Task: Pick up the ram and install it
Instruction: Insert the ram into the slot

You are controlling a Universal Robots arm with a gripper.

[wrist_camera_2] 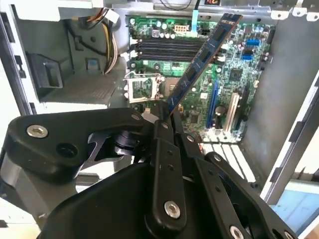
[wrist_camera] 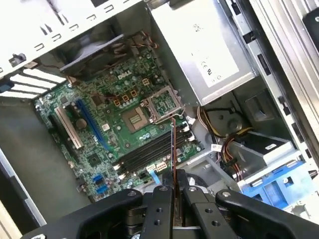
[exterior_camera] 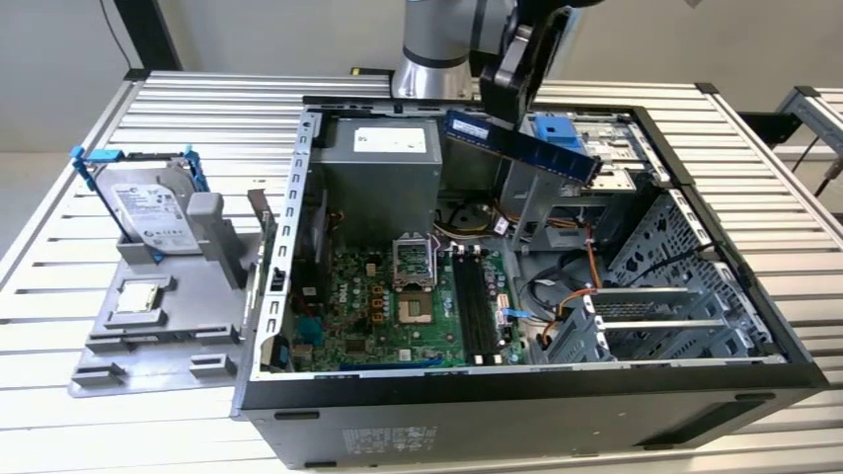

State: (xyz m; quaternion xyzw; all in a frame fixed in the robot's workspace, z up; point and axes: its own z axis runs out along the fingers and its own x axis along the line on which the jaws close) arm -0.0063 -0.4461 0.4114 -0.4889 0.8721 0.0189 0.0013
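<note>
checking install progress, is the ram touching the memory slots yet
Apart. In the exterior view the ram, clamped in the gripper, hangs high above the memory slots, with open space plainly between them.

You had the computer case (exterior_camera: 527, 400) lying open on the worktop (exterior_camera: 197, 109), with the motherboard (exterior_camera: 382, 306) flat on its floor. The power supply (exterior_camera: 382, 158) sat in the case's far part, behind the motherboard. The memory slots (exterior_camera: 475, 296) ran along the board's side toward the exterior view's right. Outside the case, at the exterior view's left, a stand (exterior_camera: 158, 341) carried the hard drive (exterior_camera: 148, 209) propped at its far end and a small chip (exterior_camera: 140, 298) lying nearer. Your end effector (exterior_camera: 498, 117) held the ram (exterior_camera: 520, 144) tilted above the case's far part, well apart from the slots.
</note>
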